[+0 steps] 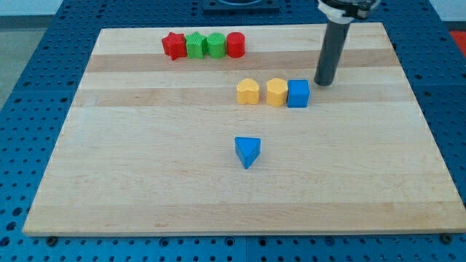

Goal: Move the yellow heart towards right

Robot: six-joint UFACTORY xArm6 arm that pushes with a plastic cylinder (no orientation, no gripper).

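Progress was nil: yellow heart sat mid-frame, just left of yellow hexagon beside blue cube. My tip stood just upper right of that row, apart from it; the rod has no fingers to report.

A pale wooden counter lies on a blue perforated base; at the view's top, possibly a grey floor.

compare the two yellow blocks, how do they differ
The yellow heart is the leftmost of its row; the other yellow block sits between it and the blue cube. The heart's top is notched, the other's faceted. My tip is nearer the faceted one. Both are yellow, similar in size.
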